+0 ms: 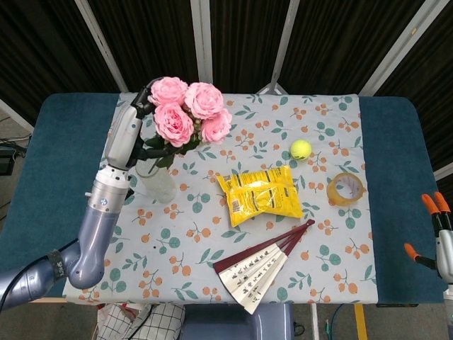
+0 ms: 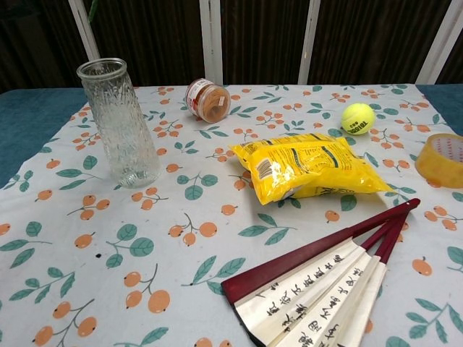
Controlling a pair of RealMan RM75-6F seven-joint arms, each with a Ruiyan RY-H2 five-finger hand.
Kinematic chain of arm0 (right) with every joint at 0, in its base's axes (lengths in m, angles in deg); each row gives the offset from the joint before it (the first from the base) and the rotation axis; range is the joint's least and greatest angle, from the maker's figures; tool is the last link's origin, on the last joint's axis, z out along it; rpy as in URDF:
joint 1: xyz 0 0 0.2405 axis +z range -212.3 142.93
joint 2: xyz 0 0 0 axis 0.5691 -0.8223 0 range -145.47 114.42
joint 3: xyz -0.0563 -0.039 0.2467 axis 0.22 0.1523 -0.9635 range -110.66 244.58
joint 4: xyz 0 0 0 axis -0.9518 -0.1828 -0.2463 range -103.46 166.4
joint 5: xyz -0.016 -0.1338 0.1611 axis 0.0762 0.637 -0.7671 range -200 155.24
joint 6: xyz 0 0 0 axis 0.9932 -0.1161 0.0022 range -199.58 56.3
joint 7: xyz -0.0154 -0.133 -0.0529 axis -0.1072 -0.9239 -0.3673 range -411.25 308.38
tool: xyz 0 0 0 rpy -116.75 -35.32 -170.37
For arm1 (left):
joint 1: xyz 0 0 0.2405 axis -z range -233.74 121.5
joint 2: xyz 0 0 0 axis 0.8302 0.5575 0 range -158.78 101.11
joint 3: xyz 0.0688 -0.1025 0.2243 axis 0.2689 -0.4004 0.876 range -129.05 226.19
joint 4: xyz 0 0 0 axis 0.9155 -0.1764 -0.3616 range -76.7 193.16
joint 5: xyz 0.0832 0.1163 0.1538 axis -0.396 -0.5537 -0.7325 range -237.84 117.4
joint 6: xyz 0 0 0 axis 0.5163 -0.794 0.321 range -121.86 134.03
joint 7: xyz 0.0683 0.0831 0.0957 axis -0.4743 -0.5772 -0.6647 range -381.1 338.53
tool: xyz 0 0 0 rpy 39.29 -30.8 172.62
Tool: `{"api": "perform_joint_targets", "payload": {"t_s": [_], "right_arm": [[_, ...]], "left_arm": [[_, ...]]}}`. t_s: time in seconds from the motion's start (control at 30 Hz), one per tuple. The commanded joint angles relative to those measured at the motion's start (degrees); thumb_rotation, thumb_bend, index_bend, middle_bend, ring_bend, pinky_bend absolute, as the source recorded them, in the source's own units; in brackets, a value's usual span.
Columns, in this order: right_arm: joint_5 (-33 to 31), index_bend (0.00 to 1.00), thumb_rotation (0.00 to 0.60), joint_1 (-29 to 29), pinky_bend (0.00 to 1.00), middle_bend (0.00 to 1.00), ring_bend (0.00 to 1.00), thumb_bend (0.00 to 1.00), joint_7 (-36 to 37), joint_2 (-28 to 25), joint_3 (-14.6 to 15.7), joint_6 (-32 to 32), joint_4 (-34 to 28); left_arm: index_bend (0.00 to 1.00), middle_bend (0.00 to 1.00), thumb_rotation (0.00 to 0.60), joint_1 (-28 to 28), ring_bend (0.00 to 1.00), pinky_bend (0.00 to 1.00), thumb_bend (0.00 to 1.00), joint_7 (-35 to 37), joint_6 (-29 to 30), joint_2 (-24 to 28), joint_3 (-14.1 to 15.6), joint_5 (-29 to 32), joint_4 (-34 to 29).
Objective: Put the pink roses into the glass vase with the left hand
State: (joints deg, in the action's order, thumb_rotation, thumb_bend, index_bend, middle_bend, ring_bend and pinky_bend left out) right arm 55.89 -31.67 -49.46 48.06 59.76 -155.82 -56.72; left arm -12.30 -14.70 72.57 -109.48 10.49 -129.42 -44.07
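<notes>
My left hand grips the stems of the pink roses and holds the bunch high above the table, over the far left part of the cloth. The glass vase stands upright below the hand and is partly hidden by the leaves. In the chest view the glass vase is empty, and only a green stem tip shows at the top edge above it. My right hand shows at the right edge, off the table, holding nothing with its fingers apart.
On the floral cloth lie a yellow snack bag, a tennis ball, a tape roll and a folding fan. A small jar lies on its side behind the vase.
</notes>
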Motion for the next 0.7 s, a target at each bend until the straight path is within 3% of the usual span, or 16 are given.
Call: {"api": "perform_joint_targets", "payload": {"t_s": [0.03, 0.7], "right_arm": [[-0.5, 0.11, 0.6, 0.1, 0.01, 0.0, 0.04, 0.24, -0.3, 0.2, -0.2, 0.4, 0.0], [-1.0, 0.11, 0.6, 0.0, 0.01, 0.0, 0.04, 0.24, 0.7, 0.0, -0.5, 0.5, 0.1]], "left_arm": [[0.46, 0.47, 0.6, 1.3, 0.12, 0.2, 0.42, 3.1, -0.3, -1.0, 0.1, -0.8, 4.6], [0.46, 0.47, 0.6, 1.8, 0.12, 0.21, 0.42, 18.5, 2.9, -6.8, 6.7, -7.3, 21.3]]}}
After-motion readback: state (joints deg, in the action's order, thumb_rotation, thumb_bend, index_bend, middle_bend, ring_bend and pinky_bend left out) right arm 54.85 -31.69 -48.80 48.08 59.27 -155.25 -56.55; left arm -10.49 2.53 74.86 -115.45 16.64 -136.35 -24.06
